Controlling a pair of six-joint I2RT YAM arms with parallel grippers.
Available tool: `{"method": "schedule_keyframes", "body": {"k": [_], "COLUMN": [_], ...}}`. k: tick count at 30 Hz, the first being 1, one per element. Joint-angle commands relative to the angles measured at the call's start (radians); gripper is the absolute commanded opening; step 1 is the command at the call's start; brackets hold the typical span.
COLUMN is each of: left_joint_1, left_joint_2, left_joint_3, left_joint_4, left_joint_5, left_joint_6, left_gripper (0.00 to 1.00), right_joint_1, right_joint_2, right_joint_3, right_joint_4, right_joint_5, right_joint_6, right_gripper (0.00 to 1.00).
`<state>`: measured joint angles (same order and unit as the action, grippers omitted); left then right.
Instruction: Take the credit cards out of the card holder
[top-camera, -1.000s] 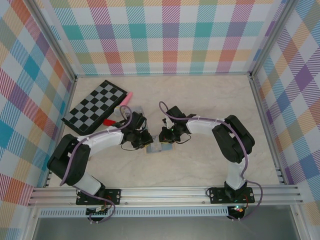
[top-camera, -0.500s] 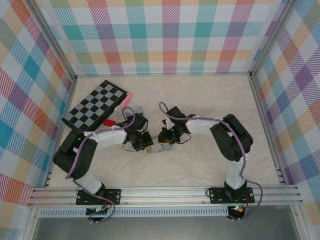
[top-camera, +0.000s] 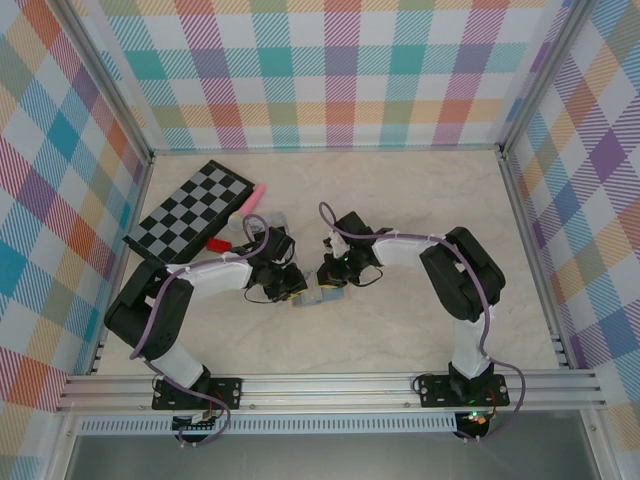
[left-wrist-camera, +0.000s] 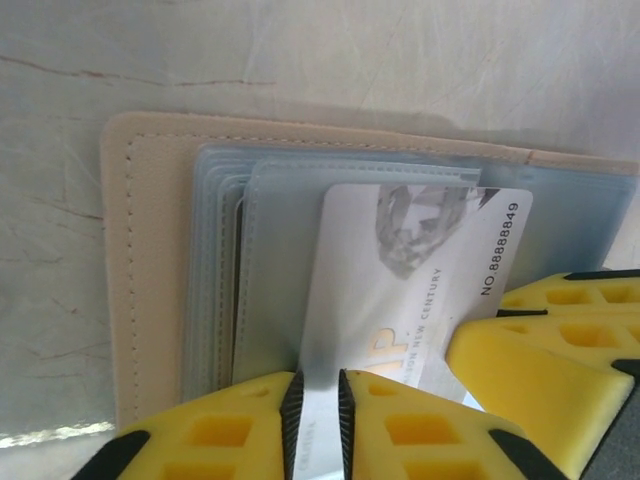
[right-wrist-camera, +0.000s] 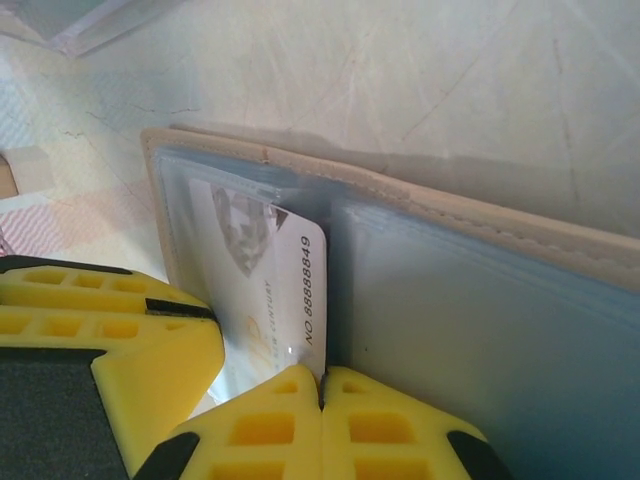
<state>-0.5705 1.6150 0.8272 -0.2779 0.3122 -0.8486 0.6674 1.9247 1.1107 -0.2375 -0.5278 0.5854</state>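
Left gripper (left-wrist-camera: 315, 400) of mine is slightly open over the white card (left-wrist-camera: 420, 270). I am pressing my right gripper (right-wrist-camera: 322, 385) tight together at the card's number side; I cannot tell if it is holding it. The card is sticking out of the holder (left-wrist-camera: 150, 250), which is lying open on the table (left-wrist-camera: 300, 60) between my arms

Left gripper (top-camera: 291, 287): low over the table, at the card holder's left end.
Right gripper (top-camera: 326, 279): opposite it, at the holder's right end.
Card holder (top-camera: 318, 298): pale, flat on the marbled table (top-camera: 430, 200), partly hidden.
Checkerboard (top-camera: 190, 213): back left, well apart.
Pink object (top-camera: 256, 192): beside the board's corner.
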Motion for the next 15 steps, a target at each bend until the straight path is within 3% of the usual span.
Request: {"method": "schedule_keyframes", "body": {"k": [1, 8, 15], "left_joint_1": [0.016, 0.026, 0.051], "left_joint_2": [-0.007, -0.07, -0.147], "left_joint_3": [-0.035, -0.041, -0.01], "left_joint_4": [-0.053, 0.092, 0.137], "left_joint_5": [-0.005, 0.099, 0.143], "left_joint_6": [-0.016, -0.03, -0.027], "left_gripper": [0.25, 0.41, 0.6], "right_joint_1": [-0.018, -0.057, -0.08], "right_joint_2": [-0.063, -0.197, -0.337], "right_joint_3": [-0.05, -0.111, -0.135], "right_joint_4": [-0.01, -0.043, -0.054], "right_joint_5": [0.008, -0.007, -0.002], "right_joint_6": [-0.027, -0.052, -0.006], "right_gripper": [0.0, 0.0, 0.0]}}
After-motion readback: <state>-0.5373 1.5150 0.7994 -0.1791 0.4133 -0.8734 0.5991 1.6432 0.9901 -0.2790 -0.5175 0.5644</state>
